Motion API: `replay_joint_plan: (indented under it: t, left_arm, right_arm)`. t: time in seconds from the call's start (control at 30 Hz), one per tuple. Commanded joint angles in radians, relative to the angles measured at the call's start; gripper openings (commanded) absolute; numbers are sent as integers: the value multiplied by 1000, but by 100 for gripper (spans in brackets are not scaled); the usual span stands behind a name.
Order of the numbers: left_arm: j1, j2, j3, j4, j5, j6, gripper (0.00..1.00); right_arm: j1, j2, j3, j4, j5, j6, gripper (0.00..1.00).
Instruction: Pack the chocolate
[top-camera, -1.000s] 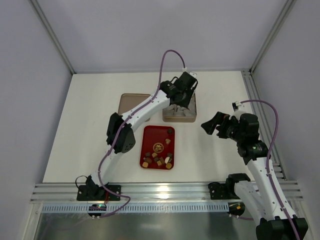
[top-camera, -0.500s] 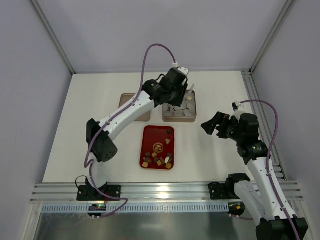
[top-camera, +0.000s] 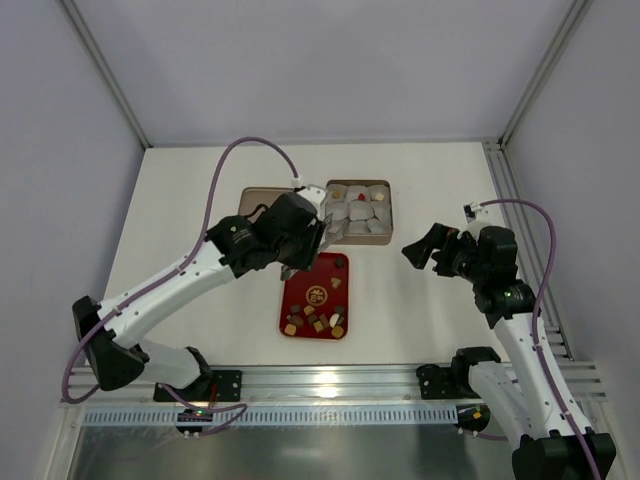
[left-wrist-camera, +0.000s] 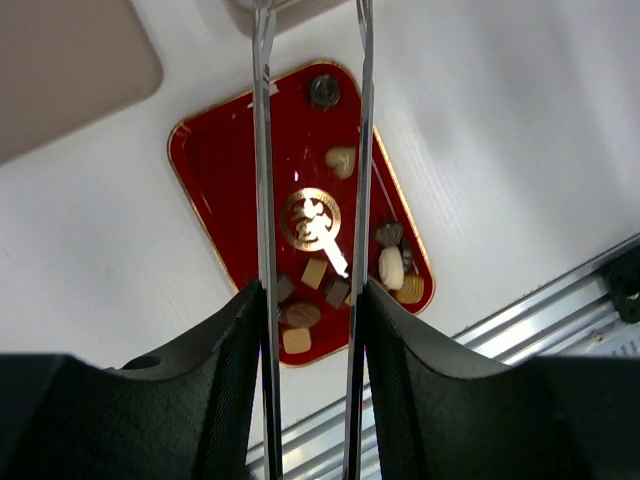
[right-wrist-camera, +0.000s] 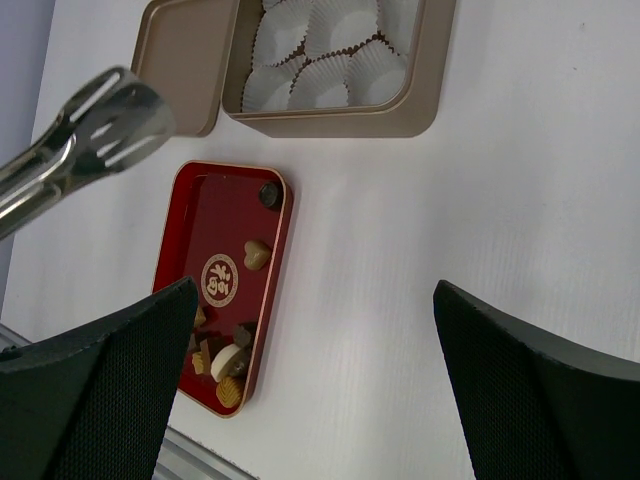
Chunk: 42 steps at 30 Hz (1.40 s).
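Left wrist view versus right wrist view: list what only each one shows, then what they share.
Only the left wrist: the left gripper, clamped on the tongs near their handle end. Only the right wrist: the white paper cups and the open right gripper. Both: the red tray, the chocolate on it, the tongs and the tan lid.

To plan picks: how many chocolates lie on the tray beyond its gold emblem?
2: dark round one at the far corner, tan heart beside the emblem; tongs hide none.
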<state>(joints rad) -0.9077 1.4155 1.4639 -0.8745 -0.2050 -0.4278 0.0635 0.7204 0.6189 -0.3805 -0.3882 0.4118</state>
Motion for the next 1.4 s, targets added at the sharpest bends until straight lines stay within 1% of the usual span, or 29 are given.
replay_joint_plan:
  t: [0.0,0.03,0.17,0.33,0.47,0.8,0.9,1.17,1.37]
  left_arm:
    - [-20,-136,-120,-37,-10,-54,42]
    - [-28,-188,-143,-55,-8,-71,42]
    - [-56,-269,-237,-115,6,-95,42]
    - [-91,-325,-339,-152,6,-117,42]
    - [-102,-345,-375,-146,21,-126,42]
    - [-138,-345,-412,-173,29,-127,42]
    - [-143,-342,-407,-175,38,-124,42]
    - [-168,-343,-398,-248,53,-101,42]
    - [-183,-339,-398,-258,67,-94,42]
  right_arm:
    - [6,2,4,40,-6,-22,100]
    - [6,4,4,40,-6,-24,100]
    - [9,8,1,45,-5,-25,100]
    - [16,11,-1,43,2,-25,100]
    - [18,8,-2,46,5,-22,100]
    - [21,-3,-18,43,12,-24,100]
    - [21,2,-24,51,5,-19,100]
    - [22,-6,-38,54,6,-21,100]
    - [22,-2,-48,66,5,-16,100]
